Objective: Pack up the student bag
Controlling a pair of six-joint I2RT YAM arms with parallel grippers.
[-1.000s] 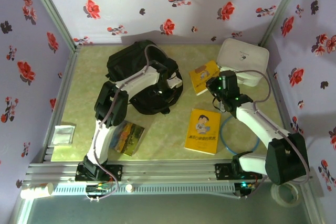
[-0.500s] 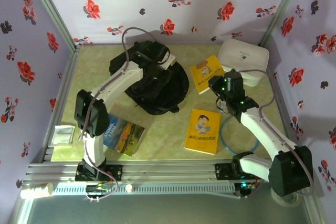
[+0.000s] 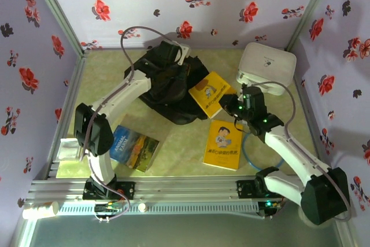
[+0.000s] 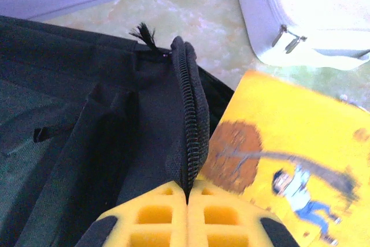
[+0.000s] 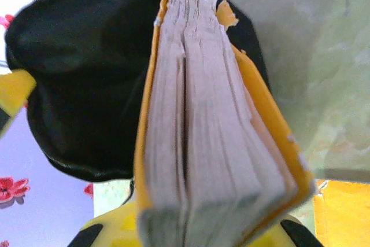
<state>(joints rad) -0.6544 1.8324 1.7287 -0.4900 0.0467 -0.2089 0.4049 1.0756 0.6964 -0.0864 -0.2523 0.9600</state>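
Note:
The black student bag lies at the back middle of the table, its mouth facing right. My left gripper is shut on the bag's zipper edge and holds it up; the yellow fingers meet on the fabric. My right gripper is shut on a yellow book and holds it at the bag's opening. In the right wrist view the book's page edges stand between the fingers, with the dark bag interior just behind. The same yellow book shows beside the zipper.
A white zip case sits at the back right. A second yellow book lies front middle beside a blue cable. A colourful animal book lies front left, and a small white packet rests at the left edge.
The left gripper pulled the bag's edge up and toward the back wall. The right gripper carried the yellow book leftward from beside the white case to the bag's opening.

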